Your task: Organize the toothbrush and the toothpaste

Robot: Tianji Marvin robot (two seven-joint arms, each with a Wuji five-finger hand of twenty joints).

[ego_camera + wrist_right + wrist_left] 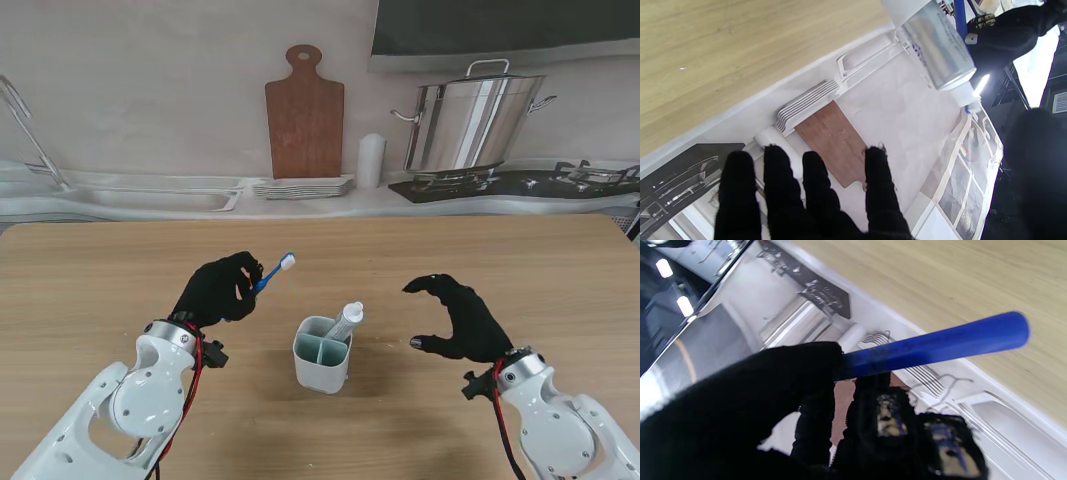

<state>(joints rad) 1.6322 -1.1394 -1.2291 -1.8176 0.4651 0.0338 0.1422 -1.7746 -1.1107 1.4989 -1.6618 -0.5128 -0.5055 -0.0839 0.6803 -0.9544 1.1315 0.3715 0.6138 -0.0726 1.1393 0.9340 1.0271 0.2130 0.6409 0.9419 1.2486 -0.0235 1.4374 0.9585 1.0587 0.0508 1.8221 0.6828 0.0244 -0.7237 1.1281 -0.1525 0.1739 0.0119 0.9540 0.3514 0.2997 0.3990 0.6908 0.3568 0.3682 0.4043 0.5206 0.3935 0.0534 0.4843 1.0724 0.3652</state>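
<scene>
On the counter (100,270), the divided holder (322,355) with the toothpaste (346,321) upright in one compartment is seen to the right of, and nearer than, the left hand (222,288). That hand is closed on the toothbrush (272,273), whose long axis is tilted, bristles up and toward the holder; the right hand (455,320) is held empty, fingers spread.

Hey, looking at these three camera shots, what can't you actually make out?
- Toothbrush bristles: left wrist view shows only the handle, blurred; the left hand hides the rest.
- Toothpaste lower part: hidden inside the holder in the stand view.
- Toothpaste print: right wrist view, too small to read.
- Right hand palm: faces away.
</scene>
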